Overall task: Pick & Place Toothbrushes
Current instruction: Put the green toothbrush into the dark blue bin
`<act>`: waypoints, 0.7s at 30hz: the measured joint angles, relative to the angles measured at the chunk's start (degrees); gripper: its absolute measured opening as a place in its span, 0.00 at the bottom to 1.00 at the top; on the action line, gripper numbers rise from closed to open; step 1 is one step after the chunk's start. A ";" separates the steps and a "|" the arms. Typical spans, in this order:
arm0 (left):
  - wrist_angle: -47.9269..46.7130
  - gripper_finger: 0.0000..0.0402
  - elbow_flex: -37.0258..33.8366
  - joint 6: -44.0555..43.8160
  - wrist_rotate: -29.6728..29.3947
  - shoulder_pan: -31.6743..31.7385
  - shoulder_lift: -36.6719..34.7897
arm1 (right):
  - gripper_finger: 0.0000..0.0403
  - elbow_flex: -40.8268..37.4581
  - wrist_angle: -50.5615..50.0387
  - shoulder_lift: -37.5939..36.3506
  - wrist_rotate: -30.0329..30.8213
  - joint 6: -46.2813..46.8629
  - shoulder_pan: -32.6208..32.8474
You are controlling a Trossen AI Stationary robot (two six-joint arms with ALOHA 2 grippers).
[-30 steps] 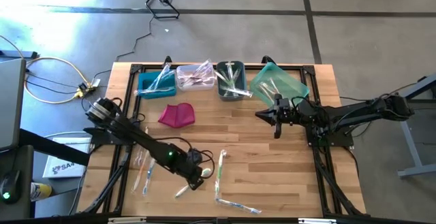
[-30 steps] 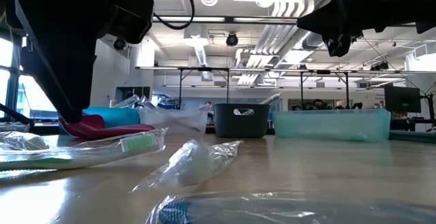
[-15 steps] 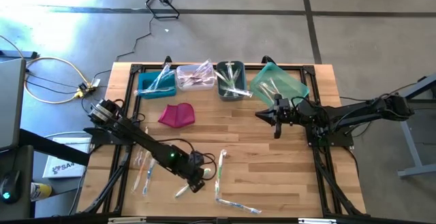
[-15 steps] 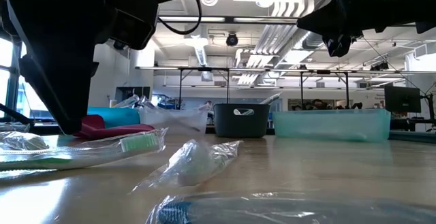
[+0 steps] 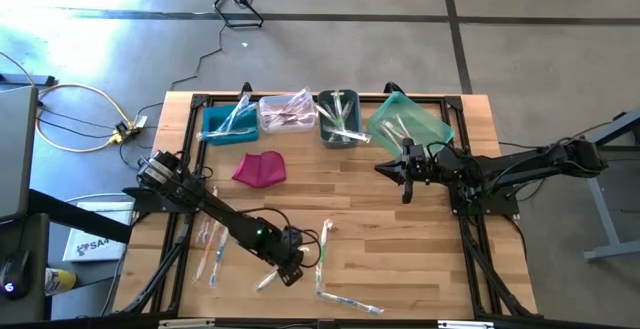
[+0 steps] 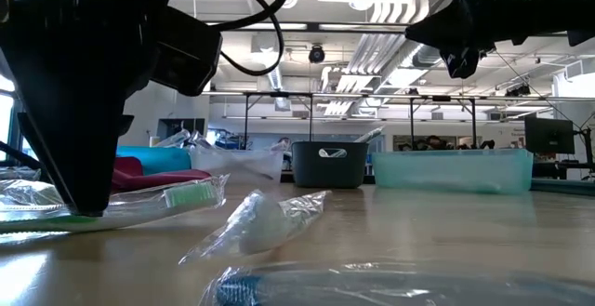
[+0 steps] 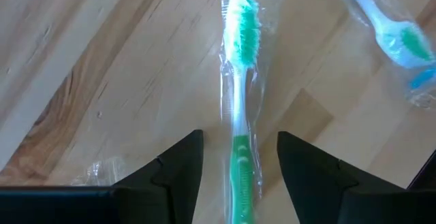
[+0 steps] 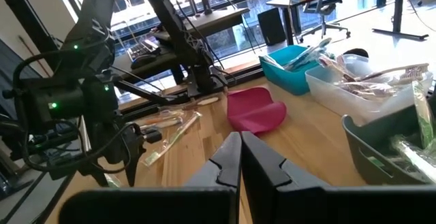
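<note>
I am holding the left gripper with its jaws partly open, straddling the handle of a wrapped green toothbrush lying flat on the table near the front edge. For a clean grasp, I am judging that the handle should sit centred between the fingers before closing. More toothbrushes are lying to the left. The right gripper is waiting, jaws pressed together, beside the teal bin.

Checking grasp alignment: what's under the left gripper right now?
The left gripper, open, straddles a wrapped green-and-white toothbrush lying on the wooden table. The handle's lower end is out of frame.
</note>
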 joint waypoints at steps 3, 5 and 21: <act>0.13 0.46 -0.02 0.00 0.01 0.00 0.04 | 0.01 0.00 0.06 -0.01 -0.04 0.01 0.00; 0.29 0.46 -0.07 0.72 0.11 0.00 0.08 | 0.01 0.00 0.03 0.00 -0.04 0.01 0.00; 0.04 0.19 -0.24 1.46 -0.22 0.04 0.26 | 0.01 0.00 0.03 0.00 -0.06 0.00 0.00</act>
